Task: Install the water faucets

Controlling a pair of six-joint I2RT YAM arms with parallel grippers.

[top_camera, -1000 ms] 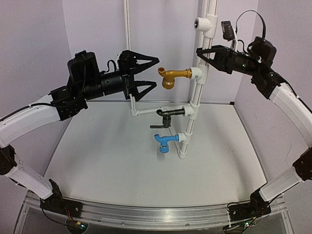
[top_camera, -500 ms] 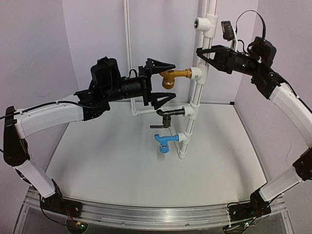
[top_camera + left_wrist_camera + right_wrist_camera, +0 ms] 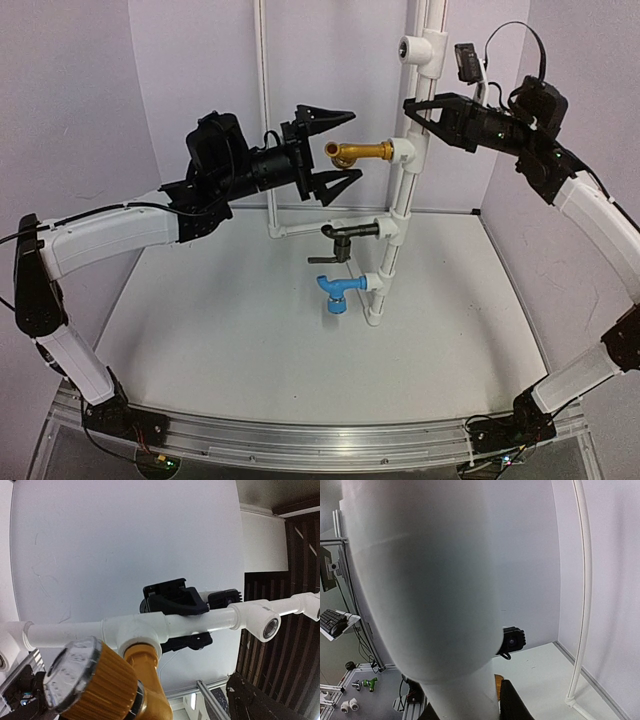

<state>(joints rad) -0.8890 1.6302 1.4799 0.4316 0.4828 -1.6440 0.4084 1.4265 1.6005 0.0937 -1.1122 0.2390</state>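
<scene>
One above another on the upright white pipe (image 3: 403, 195) sit the brass-gold faucet (image 3: 362, 153), black faucet (image 3: 345, 232) and blue faucet (image 3: 336, 288), with the left gripper (image 3: 356, 143) spread wide around the brass spout and the right gripper (image 3: 415, 112) clamped on the pipe higher up.

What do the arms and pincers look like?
The left arm and right arm have white shells with black joints. The left pincer and right pincer are black with pointed, tapering fingers. Thin black cables loop along each arm.
</scene>
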